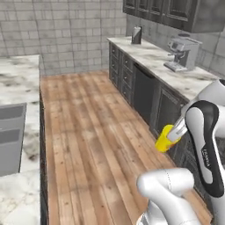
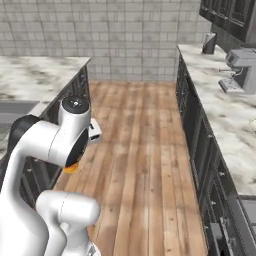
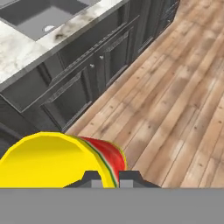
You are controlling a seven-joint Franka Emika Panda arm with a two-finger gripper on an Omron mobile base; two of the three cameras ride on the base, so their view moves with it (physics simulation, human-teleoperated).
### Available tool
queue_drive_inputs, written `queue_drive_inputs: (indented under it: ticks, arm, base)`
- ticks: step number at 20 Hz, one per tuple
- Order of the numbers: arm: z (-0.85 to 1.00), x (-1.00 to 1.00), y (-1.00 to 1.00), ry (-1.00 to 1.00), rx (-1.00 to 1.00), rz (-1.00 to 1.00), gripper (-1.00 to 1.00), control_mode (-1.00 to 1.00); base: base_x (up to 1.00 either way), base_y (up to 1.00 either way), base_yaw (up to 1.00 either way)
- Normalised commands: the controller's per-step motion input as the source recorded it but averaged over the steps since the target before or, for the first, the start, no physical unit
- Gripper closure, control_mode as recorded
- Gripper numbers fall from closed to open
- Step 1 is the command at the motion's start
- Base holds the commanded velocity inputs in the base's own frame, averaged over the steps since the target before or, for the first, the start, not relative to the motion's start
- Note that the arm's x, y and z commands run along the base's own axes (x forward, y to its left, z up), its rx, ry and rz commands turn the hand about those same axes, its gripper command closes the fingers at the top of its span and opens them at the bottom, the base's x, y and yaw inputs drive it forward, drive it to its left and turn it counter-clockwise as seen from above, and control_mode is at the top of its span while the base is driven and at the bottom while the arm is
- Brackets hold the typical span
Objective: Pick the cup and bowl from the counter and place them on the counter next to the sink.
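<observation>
1. Yellow cup [image 3: 52, 159] sits right under my hand camera, its rim pinched between my jaws, which are pressed nearly together on the cup's wall.
2. From the left base view the cup [image 1: 166, 138] hangs in the air at my gripper [image 1: 172, 136], over the wooden floor [image 1: 88, 132] between the two runs of cabinets, resting on nothing.
3. I judge the step in hand to be the carry: the cup is lifted and travelling toward the sink [image 3: 41, 15], which lies sunk in the marble counter [image 3: 17, 54] ahead of my hand.
4. The cup's long axis looks tilted rather than upright; in the left base view its body slants down and to the left from my jaws. Which end is the mouth there I cannot tell for sure.
5. Next I need to reach over the counter's front edge, bring the cup upright above a bare patch of marble beside the basin, lower it until it rests, then spread my jaws.
6. The bowl remains to be fetched afterwards.
</observation>
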Motion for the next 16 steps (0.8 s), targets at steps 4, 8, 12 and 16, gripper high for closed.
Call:
queue_drive_inputs:
  ticks: [4, 8, 12, 16]
  arm:
    - [0.00, 0.00, 0.00, 0.00, 0.00, 0.00, 1.00, 1.00]
    - [0.00, 0.00, 0.00, 0.00, 0.00, 0.00, 1.00, 1.00]
    - [0.00, 0.00, 0.00, 0.00, 0.00, 0.00, 1.00, 1.00]
    - [0.00, 0.00, 0.00, 0.00, 0.00, 0.00, 1.00, 1.00]
  base:
    - [1.00, -0.17, 0.25]
    - [0.99, -0.02, 0.24]
    - [0.82, 0.00, 0.29]
    - [0.43, 0.00, 0.39]
